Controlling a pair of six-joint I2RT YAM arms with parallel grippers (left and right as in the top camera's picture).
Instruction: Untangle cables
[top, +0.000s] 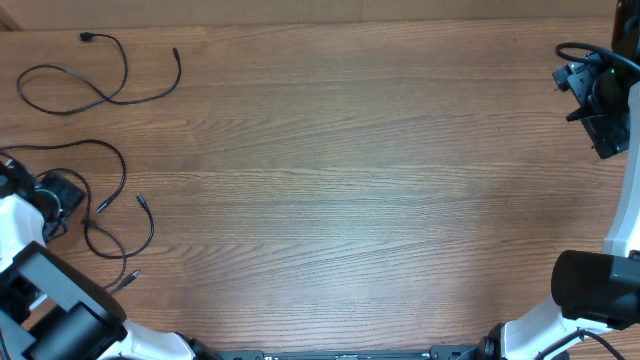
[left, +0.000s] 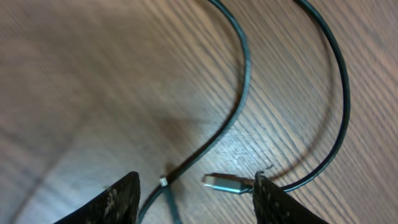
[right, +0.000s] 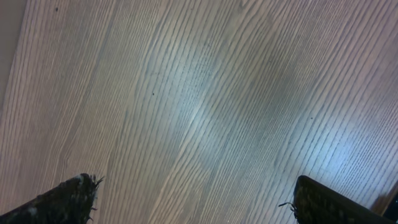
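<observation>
One thin black cable (top: 105, 97) lies by itself in a loose loop at the far left corner of the wooden surface (top: 350, 200), apart from the others. By the look of it, that part of the untangling is done. The rest of the cables (top: 118, 185) lie nearer the left edge, crossing one another in slack curves with their small plug ends splayed outward. This cluster looks like the work left to do, so the job appears to be partly finished.

The left tool (left: 196, 186) is low over the cluster with its jaws apart and nothing clamped. In the left wrist view one cord runs between the fingers, and a silvery plug (left: 224, 183) lies just beside the right-hand finger. How many cords make up the knot cannot be told.

The right tool (right: 194, 186) hangs well apart from all the cables, at the far right corner. Its jaws are spread wide and only bare wood shows beneath them.

The surface is brown wood grain with soft glare across it. Its whole middle and right side carry no cords. Little of the room shows: a paler strip runs beyond the far edge, and the arms' own thicker black wiring sits at the right.
</observation>
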